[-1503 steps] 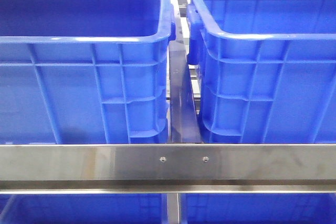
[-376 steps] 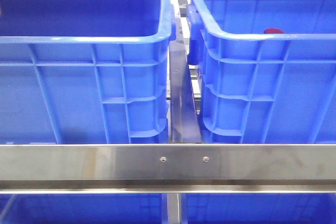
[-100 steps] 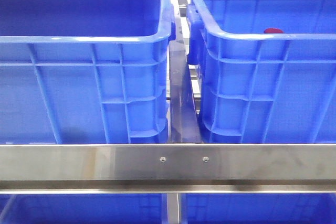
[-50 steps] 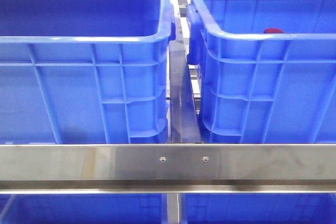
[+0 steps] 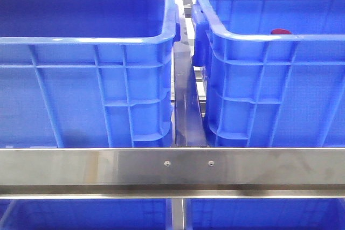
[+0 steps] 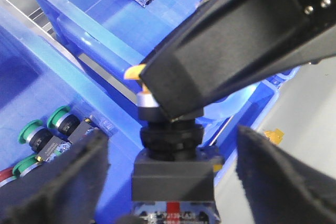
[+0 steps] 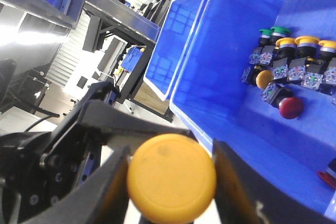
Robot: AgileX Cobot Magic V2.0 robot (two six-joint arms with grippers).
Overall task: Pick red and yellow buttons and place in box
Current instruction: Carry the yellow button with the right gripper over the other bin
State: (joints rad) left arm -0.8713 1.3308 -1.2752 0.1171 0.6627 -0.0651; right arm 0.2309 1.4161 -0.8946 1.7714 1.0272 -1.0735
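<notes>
— Where is the yellow button [image 7: 171,178] sitting?

— The right gripper [image 7: 170,182] is clamping it, fingers [image 7: 107,182] pressing both sides, above the rim of a blue crate [image 7: 231,135] of loose buttons.

— And the left gripper [image 6: 170,174]?

— Its fingers [image 6: 63,182] are standing wide apart around that button's black body, not touching. A red button [image 5: 280,32] is peeking over the box [image 5: 269,74] rim.

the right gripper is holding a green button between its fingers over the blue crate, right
Not quite: the button between the right gripper fingers is yellow, not green. The right wrist view shows its round yellow cap gripped there, with the blue crate behind it. The rest stands.
</notes>
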